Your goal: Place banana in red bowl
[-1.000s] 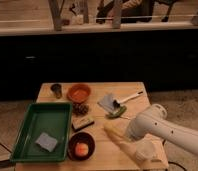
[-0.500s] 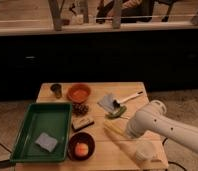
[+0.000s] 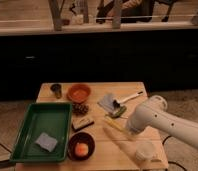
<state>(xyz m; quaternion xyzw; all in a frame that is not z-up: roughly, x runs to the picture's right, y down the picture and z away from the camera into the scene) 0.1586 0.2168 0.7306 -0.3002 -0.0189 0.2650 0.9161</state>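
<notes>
- Gripper (image 3: 126, 130) at the low end of the white arm (image 3: 159, 120), raised above the counter (image 3: 99, 89) surface, right of centre toward the front.
- Gripper state: closed on the banana.
- Arm enters from the right edge and slopes down and left across the counter's right side.
- Banana (image 3: 113, 124) held up off the counter, right of centre, slanting diagonally from upper left to lower right.
- Banana's lower-right end runs into the gripper area; gripped.
- Red bowl (image 3: 79, 93) upright at the back of the counter, left of centre, well apart from the banana, up and to its left.
- Dark cup (image 3: 56, 90) just beside the red bowl on its left.
- Brown pinecone-like lump (image 3: 81, 108) just in front of the red bowl.
- Green tray (image 3: 27, 131) on the left front of the counter, with a grey-blue sponge (image 3: 45, 141) inside near its front right corner.
- Dark maroon bowl (image 3: 72, 145) at the front, just right of the tray, with a round orange fruit (image 3: 81, 149) inside.
- Small block (image 3: 82, 123) on the counter between the tray and the banana.
- Grey cloth (image 3: 109, 102) behind the banana, a green item (image 3: 120, 111) at its right front edge, a white-handled utensil (image 3: 131, 96) angled up and right from there.
- White round cup-like object (image 3: 145, 150) at the front right corner, below the arm.
</notes>
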